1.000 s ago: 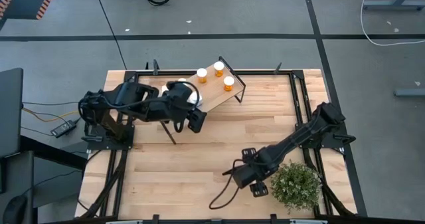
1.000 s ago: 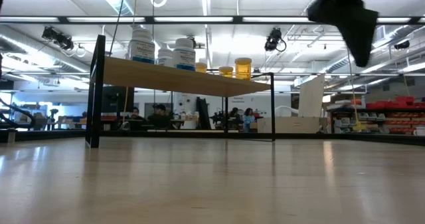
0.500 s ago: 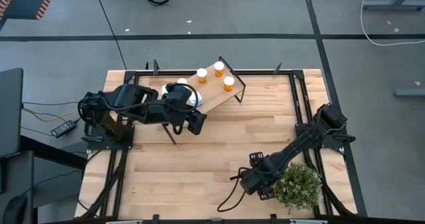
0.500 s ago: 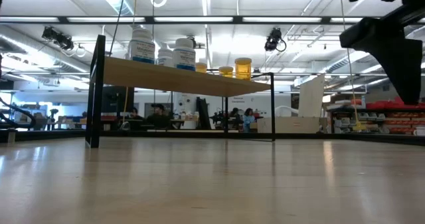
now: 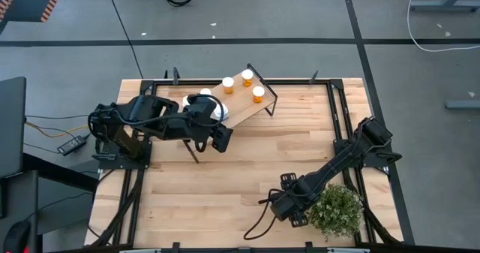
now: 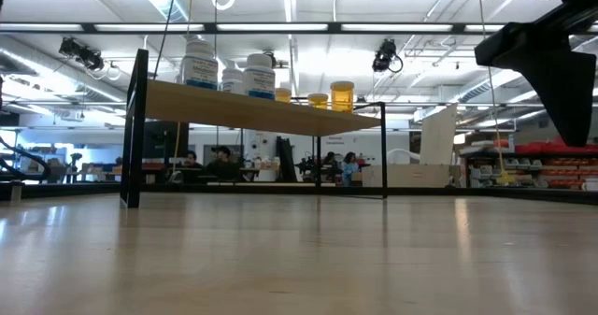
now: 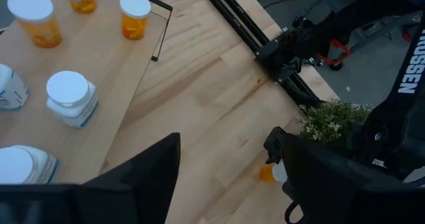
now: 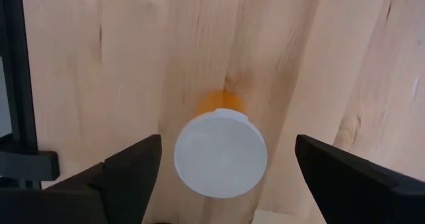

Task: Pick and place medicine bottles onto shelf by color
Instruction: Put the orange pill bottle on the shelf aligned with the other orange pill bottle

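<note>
**Right gripper poised over the last orange bottle**

Right gripper [image 8: 222,167] hanging straight above an orange bottle [image 8: 220,151], fingers [image 8: 126,174] spread wide, one on each side of the white cap, nothing between them yet. Bottle standing upright on the table [image 5: 225,185], long axis pointing up toward the wrist, so only the round cap and a sliver of orange body on show. Centred in the gap, touching neither finger. Seen from above, this gripper [image 5: 289,206] low at the table's near right, just beside the potted plant [image 5: 335,210]; bottle itself hidden under the arm there, though visible from the left wrist [image 7: 269,173] beside the plant.

Judged next: a straight drop, then a close on the body below the cap. Clearly the right arm's job.

Left gripper [image 5: 217,137] waiting well apart, at the shelf [image 5: 244,106], fingers apart and empty. On the shelf, three orange bottles [image 5: 247,77] toward one end, white bottles [image 7: 70,98] toward the other.
</note>
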